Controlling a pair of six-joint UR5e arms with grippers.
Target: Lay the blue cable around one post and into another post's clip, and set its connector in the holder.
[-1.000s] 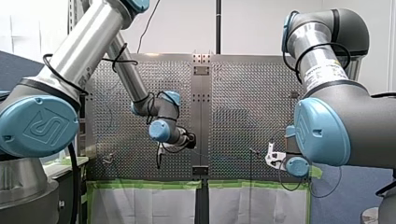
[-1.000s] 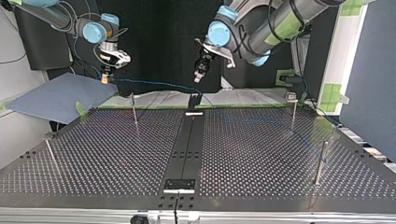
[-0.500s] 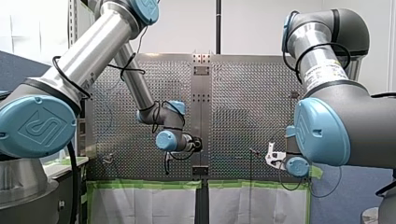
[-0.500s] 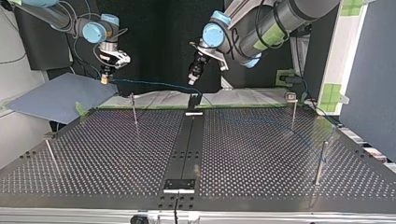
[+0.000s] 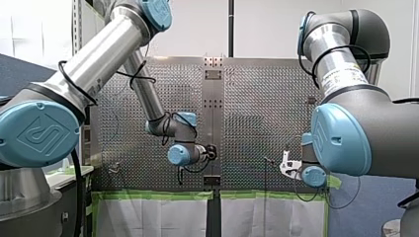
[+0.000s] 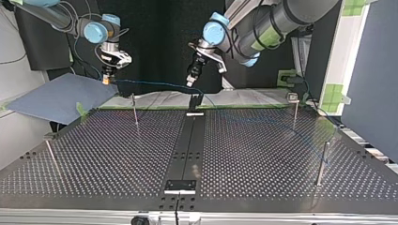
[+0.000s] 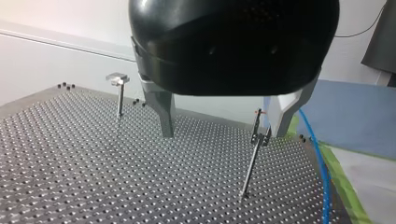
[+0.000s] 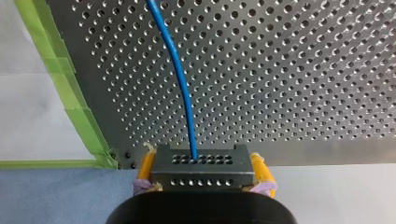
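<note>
My right gripper [image 8: 203, 169] is shut on the dark grey connector [image 8: 203, 161], its yellow pads [image 8: 145, 168] on both sides of it. The blue cable [image 8: 181, 84] leaves the connector and runs out over the perforated table. In the top view my right gripper [image 6: 107, 78] hangs beyond the table's far edge at the left, and the blue cable [image 6: 155, 85] stretches from it toward the black holder [image 6: 195, 101]. My left gripper [image 6: 189, 83] hovers open just above the cable near the holder. Its metal fingers [image 7: 164, 112] stand wide apart with nothing between them.
Thin posts stand on the table: one at the far left [image 6: 135, 110], one at the far right [image 6: 294, 110], one near the right edge [image 6: 322, 161] and one near the left edge [image 6: 50, 154]. The clip-topped post [image 7: 256, 140] is the one at the far left. Green tape [image 8: 79, 107] lines the table's edge.
My left arm has swung toward the top view's left and come lower, closer to the cable and holder. My right arm and the connector have stayed still.
</note>
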